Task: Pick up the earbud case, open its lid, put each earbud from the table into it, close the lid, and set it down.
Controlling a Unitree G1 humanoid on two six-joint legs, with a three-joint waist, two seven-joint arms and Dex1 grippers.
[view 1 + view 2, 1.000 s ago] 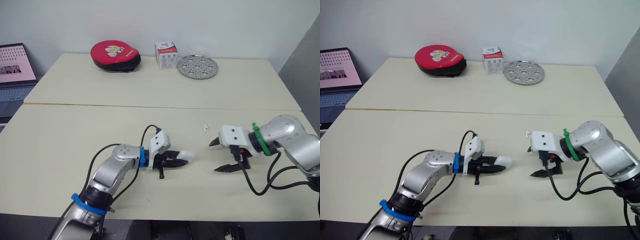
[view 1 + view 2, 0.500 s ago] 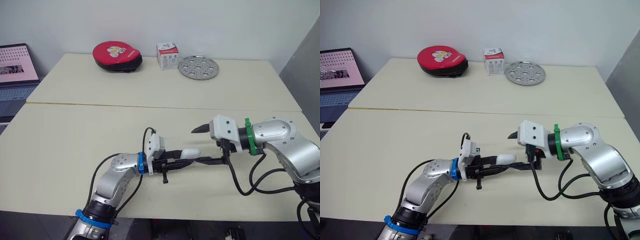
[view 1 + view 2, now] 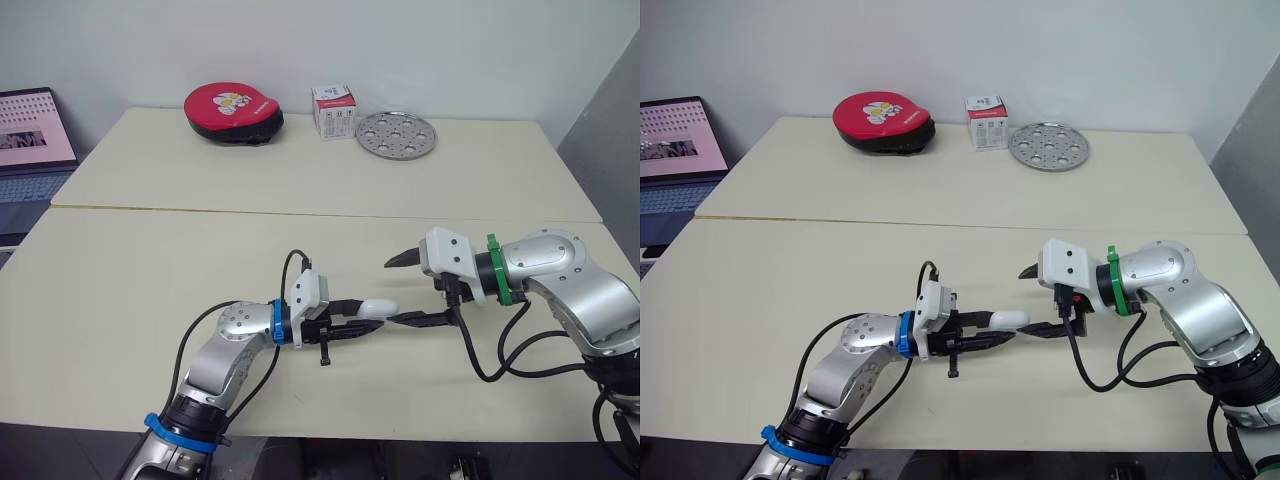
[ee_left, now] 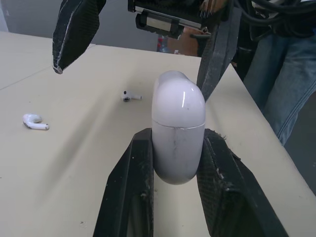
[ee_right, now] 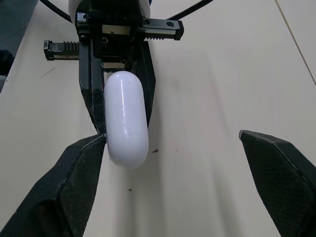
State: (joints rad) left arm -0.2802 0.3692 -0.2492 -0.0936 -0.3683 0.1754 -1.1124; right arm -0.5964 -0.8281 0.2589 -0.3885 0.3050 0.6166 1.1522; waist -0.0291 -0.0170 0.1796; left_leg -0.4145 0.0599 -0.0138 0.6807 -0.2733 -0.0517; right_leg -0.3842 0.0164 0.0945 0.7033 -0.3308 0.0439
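Earbud case [image 4: 177, 128]: lower half visible between the fingers of the left gripper [image 4: 177, 136], which clamp it. Those fingers are cut off by the picture's edge at their roots.

Right gripper [image 5: 171, 136], spread wide: finger roots likewise cut off.

Nearer earbud [image 4: 129, 97] and farther earbud [image 4: 34, 121], beyond the left gripper's tips: too small to tell left from right.

Person's leg [image 4: 276, 89], behind the right gripper: blurred, cut off.

Laptop [image 3: 30, 140], well outside the left gripper: cut by the edge.

Box [image 3: 333, 110], far beyond both grippers: print illegible.
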